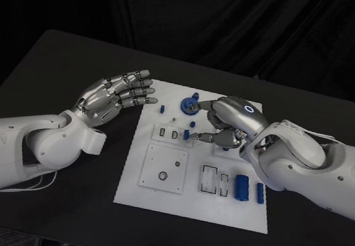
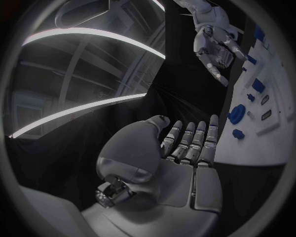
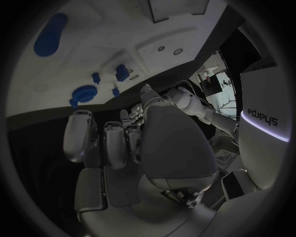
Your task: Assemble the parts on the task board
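Fingers-apart, empty left hand (image 1: 114,94)

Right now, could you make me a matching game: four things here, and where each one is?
1 left robot hand
2 right robot hand
3 round blue part
4 long blue cylinder

A far end of the task board
B board's near right part
C over the black table, fingers spread
D over the board, fingers curled

Pairs: 1-C; 2-D; 3-A; 4-B

Dim, dark surroundings with the white task board (image 1: 193,190) brightly lit; fisheye bending and dark rims in wrist views.
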